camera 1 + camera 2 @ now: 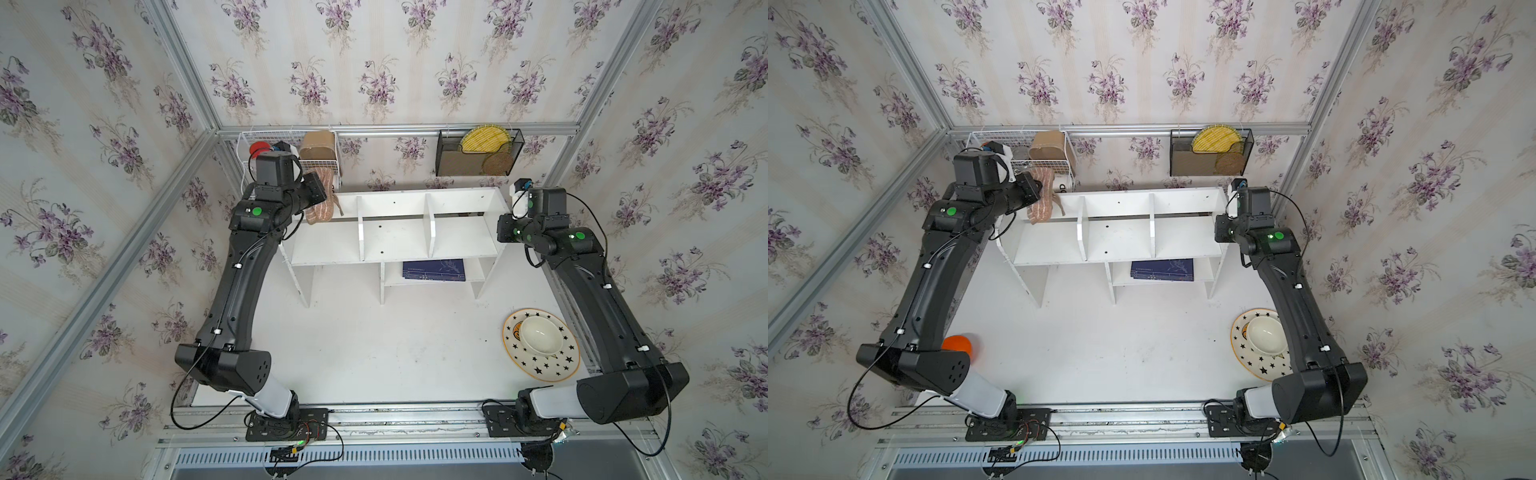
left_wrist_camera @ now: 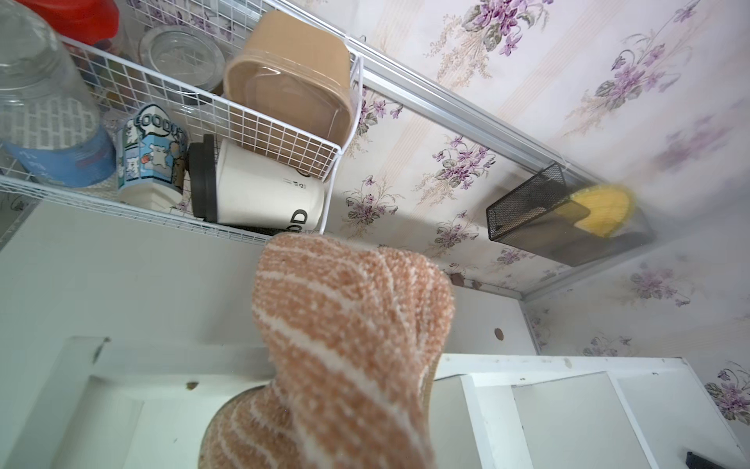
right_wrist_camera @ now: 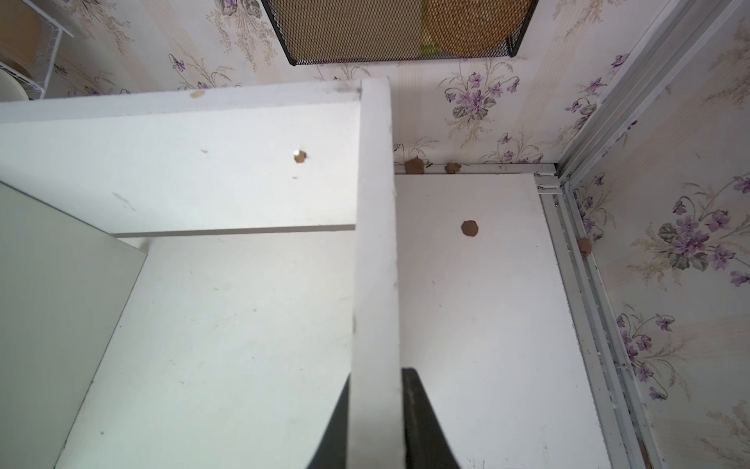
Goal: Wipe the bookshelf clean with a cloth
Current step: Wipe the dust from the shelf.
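Flowery walls. Left gripper (image 1: 319, 190) pinches cloth (image 1: 322, 208) at the bookshelf (image 1: 395, 245) corner; right gripper (image 3: 375, 385) clamps its side. Next: rub along.

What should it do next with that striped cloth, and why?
Probably lower the cloth onto the leftmost upper compartment floor of the bookshelf and begin sweeping. The left jaws are shut on the cloth, which hangs bunched over that compartment's back corner, while the right jaws clamp the shelf's right side panel, seemingly steadying it.
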You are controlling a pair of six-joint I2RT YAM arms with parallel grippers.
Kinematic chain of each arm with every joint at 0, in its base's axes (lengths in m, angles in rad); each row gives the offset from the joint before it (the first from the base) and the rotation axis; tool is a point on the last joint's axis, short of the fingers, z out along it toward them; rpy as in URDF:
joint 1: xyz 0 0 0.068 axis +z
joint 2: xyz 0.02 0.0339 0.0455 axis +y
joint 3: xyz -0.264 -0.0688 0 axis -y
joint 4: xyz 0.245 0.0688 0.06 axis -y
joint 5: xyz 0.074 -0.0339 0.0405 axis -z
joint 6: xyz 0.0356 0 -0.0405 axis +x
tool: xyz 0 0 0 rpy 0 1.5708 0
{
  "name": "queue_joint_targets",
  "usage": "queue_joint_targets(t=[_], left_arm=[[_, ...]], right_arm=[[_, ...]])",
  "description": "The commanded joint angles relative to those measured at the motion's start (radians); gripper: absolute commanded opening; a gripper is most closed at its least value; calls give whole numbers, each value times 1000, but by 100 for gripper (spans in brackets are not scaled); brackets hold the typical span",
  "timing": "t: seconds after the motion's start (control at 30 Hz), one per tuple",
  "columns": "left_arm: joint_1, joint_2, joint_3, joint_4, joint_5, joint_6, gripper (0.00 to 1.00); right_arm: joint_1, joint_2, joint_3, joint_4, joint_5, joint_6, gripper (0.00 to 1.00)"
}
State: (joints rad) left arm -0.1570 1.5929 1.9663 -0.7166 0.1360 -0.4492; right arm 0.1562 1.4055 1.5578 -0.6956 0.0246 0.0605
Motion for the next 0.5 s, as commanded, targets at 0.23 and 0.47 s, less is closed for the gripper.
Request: queue_joint_targets(t=[0.23, 0.47], left_arm=[[39, 16, -26, 18, 91, -76, 0], [-116, 102, 175, 5, 104, -32, 0]], right_arm=[[-1, -20, -24, 42, -27, 190, 0], [1, -22, -37, 42, -16, 198, 0]])
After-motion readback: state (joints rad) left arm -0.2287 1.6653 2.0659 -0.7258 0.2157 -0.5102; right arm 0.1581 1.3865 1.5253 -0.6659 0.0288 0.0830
